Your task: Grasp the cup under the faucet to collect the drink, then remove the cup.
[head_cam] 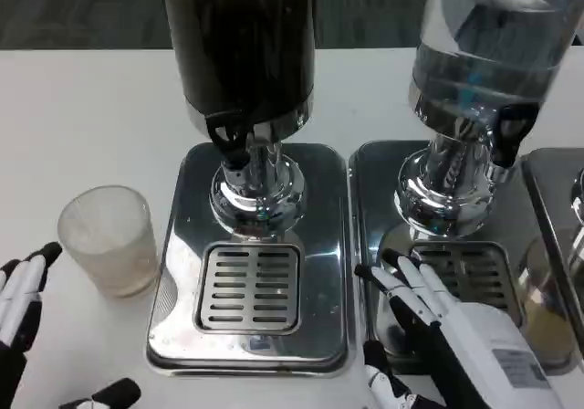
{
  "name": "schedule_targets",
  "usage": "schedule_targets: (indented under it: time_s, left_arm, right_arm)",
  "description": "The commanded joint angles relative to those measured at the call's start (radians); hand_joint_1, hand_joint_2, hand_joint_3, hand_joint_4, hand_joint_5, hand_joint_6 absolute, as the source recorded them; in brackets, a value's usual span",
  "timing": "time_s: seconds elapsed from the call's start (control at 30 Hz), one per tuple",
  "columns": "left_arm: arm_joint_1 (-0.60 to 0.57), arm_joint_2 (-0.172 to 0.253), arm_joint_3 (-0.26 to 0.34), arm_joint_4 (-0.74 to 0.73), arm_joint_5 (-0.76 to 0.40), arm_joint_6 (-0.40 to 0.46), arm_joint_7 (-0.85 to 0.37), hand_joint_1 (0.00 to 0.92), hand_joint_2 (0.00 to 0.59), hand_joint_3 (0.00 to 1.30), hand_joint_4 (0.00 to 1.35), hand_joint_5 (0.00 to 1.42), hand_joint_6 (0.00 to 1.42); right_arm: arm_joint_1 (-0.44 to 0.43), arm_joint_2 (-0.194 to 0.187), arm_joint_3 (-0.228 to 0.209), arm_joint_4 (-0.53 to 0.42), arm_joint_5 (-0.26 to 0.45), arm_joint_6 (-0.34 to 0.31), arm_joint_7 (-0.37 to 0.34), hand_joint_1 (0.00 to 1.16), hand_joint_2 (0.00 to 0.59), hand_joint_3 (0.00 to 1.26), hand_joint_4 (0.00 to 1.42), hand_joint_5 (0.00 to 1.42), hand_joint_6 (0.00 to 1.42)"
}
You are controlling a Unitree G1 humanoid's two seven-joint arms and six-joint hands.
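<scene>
Head view had your left hand (20, 304) at the far left edge, raised above the table (82, 89), fingers apart and holding nothing; its fingertips (46, 256) lay near the cup (108, 239) but clear of it. You could see that the cup stood upright on the bare table just left of the dark dispenser's tray (251, 254), beside it and not on the grate (249, 286), so it was not yet under the faucet (233, 144). It looked like a frosted, translucent tumbler, empty and so probably light; I judged it stiff but easy to tip or slide on the smooth table, and possibly slippery. You would do best to take it around the middle of its wall, thumb on one side and fingers opposite, keeping it level once filled. Further right, the dark dispenser (242, 44) rose over its tray, and next to it stood a clear dispenser (484, 44) on a second tray (374, 199). Your right hand (438, 327) rested over the front of that second tray, fingers stretched forward and spread, gripping nothing. Whether it touched the metal, you could not tell. At the right edge something pale and roundish showed, too blurred to name.
</scene>
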Motion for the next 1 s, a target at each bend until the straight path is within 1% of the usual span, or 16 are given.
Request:
schedule_targets:
  time_s: [0.03, 0.23, 0.37, 0.67, 0.9, 1.0]
  left_arm:
    - [-0.016, -0.008, 0.025, 0.022, -0.020, 0.002, 0.005, 0.000, 0.016, 0.00, 0.00, 0.00, 0.00]
    - [-0.068, -0.006, 0.050, 0.062, -0.042, 0.017, 0.006, 0.000, 0.023, 0.00, 0.00, 0.00, 0.00]
    - [-0.098, -0.002, 0.061, 0.091, -0.063, 0.023, -0.009, 0.000, 0.024, 0.00, 0.00, 0.00, 0.00]
    - [-0.204, 0.038, 0.042, 0.165, -0.106, 0.029, -0.087, 0.000, 0.013, 0.00, 0.00, 0.01, 0.01]
    - [-0.282, 0.061, 0.024, 0.217, -0.120, 0.038, -0.134, 0.000, 0.004, 0.00, 0.00, 0.02, 0.01]
    - [-0.315, 0.071, 0.013, 0.242, -0.126, 0.042, -0.153, 0.000, 0.000, 0.00, 0.00, 0.00, 0.01]
  right_arm:
    - [-0.003, 0.006, 0.002, 0.013, 0.008, 0.003, -0.011, 0.53, 0.551, 0.13, 0.00, 0.00, 0.13]
    - [-0.015, -0.009, -0.012, 0.024, 0.025, -0.010, -0.010, 0.53, 0.555, 0.13, 0.00, 0.00, 0.13]
    - [-0.020, -0.012, -0.015, 0.030, 0.034, -0.009, -0.007, 0.53, 0.557, 0.13, 0.00, 0.00, 0.13]
    - [-0.016, -0.017, -0.017, 0.027, 0.034, -0.014, -0.009, 0.53, 0.558, 0.14, 0.00, 0.00, 0.13]
    - [-0.005, -0.010, -0.019, 0.020, 0.038, -0.006, -0.008, 0.53, 0.553, 0.14, 0.00, 0.00, 0.13]
    - [-0.007, -0.010, -0.017, 0.018, 0.034, -0.005, -0.008, 0.53, 0.551, 0.14, 0.01, 0.00, 0.14]
